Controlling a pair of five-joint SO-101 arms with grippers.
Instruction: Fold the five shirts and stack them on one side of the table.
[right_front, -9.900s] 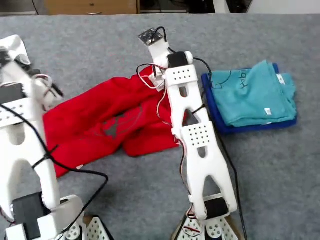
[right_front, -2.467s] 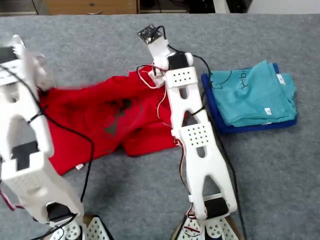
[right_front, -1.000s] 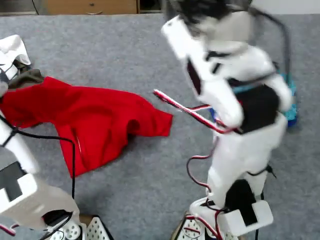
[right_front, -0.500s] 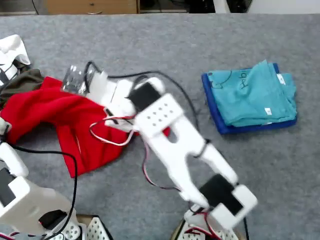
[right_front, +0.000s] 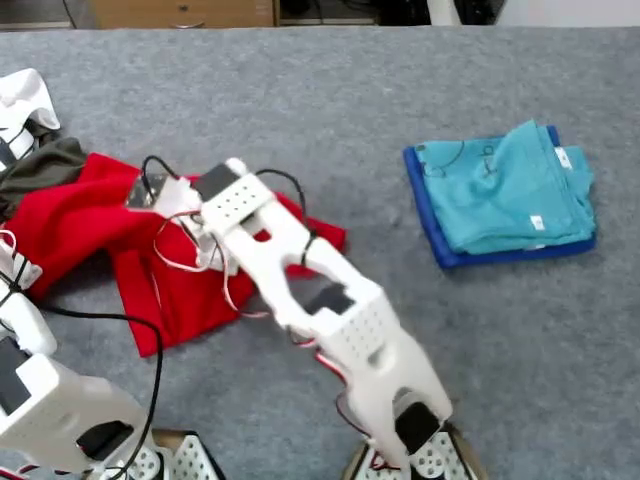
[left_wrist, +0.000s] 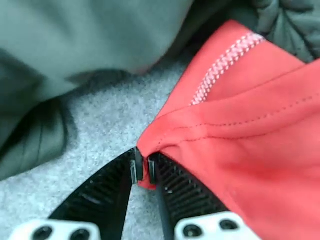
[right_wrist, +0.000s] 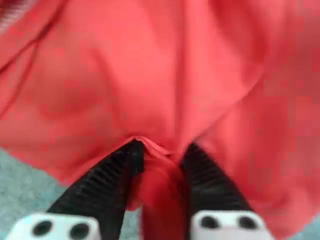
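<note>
The left gripper (left_wrist: 142, 170) is pinched tight on a hem corner of the crumpled red cotton shirt (right_front: 85, 225). The right gripper (right_wrist: 160, 152) stands partly open astride a ridge of it. The shirt lies on the left side of the grey felt table (right_front: 350, 100), its long axis running across, touching an olive-grey garment (right_front: 45, 165).

one red shirt (right_front: 70, 215), one teal shirt (right_front: 505, 195), one blue shirt (right_front: 500, 253), one olive garment (right_front: 40, 165), one white garment (right_front: 25, 95), five garments in all, two white arms, left arm (right_front: 50, 410), right arm (right_front: 335, 310), one grey desk (right_front: 300, 90)
</note>
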